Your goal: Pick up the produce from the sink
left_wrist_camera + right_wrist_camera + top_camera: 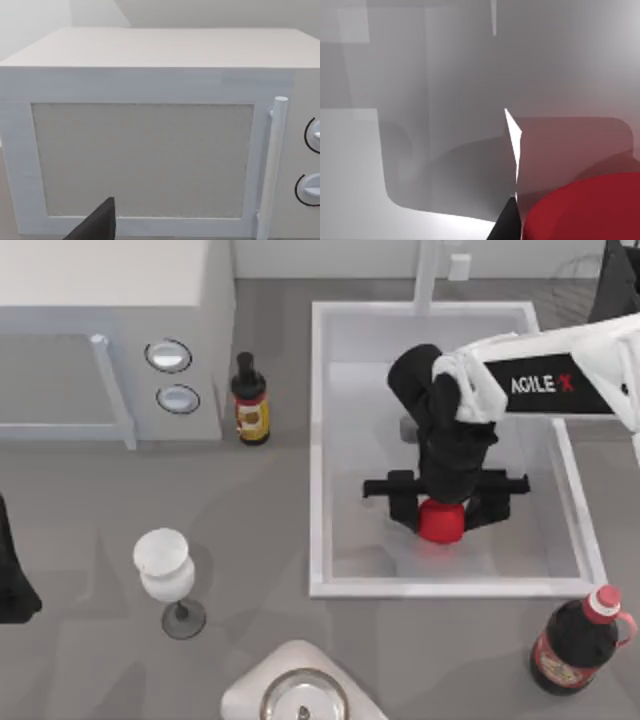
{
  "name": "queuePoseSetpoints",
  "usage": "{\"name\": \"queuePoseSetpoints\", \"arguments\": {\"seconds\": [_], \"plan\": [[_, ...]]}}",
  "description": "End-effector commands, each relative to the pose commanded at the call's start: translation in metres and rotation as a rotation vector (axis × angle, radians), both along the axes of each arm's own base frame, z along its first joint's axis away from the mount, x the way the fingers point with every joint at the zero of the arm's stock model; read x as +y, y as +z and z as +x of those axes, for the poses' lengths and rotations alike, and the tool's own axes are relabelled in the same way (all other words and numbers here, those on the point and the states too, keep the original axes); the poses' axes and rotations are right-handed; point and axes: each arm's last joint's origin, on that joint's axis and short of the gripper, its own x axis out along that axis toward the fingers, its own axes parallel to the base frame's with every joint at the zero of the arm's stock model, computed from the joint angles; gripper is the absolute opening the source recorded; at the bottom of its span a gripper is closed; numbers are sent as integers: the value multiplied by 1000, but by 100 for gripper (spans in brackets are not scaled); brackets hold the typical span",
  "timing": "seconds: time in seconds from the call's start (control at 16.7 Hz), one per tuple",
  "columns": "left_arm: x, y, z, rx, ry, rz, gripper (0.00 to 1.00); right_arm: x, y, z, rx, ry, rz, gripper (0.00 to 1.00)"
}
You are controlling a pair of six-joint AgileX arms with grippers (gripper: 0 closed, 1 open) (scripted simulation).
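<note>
Top view shows the right gripper [442,508] down in the sink [322,440], fingers narrowed against the one produce [441,522] at the basin's 6 o'clock. A shallow bite on that rounded lump could let it squirt free on lifting. The left gripper [12,585] waits at 9 o'clock; I cannot tell its fingers. Two bottles, one glass [166,570], one microwave [150,150].

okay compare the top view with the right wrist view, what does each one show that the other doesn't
Top view alone: the white microwave-like box, dark sauce bottle, clear wine glass, red-capped dark bottle, and the right gripper over the produce, with the left arm parked at the table's left edge. Right wrist view alone: nothing further. Both: the bright-red rounded produce inside the white rectangular sink.
</note>
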Motion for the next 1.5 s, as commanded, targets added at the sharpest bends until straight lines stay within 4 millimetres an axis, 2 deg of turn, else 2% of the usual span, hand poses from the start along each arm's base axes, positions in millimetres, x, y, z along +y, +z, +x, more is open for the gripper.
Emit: {"name": "queuePoseSetpoints", "arguments": {"seconds": [0.24,0.3,0.48,0.6,0.72,0.9,1.2,1.38,1.5], "plan": [[0,0,0,0,0,0,100,0,0,0,0,0,0,0],[0,0,0,0,0,0,100,0,29,5,-50,9,0,0],[0,0,0,0,0,0,100,3,35,9,-47,9,-2,0],[0,0,0,0,0,0,100,7,51,16,-44,9,-3,0],[0,0,0,0,0,0,100,12,79,25,-43,9,-4,0],[0,0,0,0,0,0,100,17,138,33,-33,9,-8,0],[0,0,0,0,0,0,100,9,238,19,-29,9,-10,0],[0,0,0,0,0,0,100,2,272,8,-46,9,-2,0],[0,0,0,0,0,0,100,0,279,5,-50,9,0,0]]}}
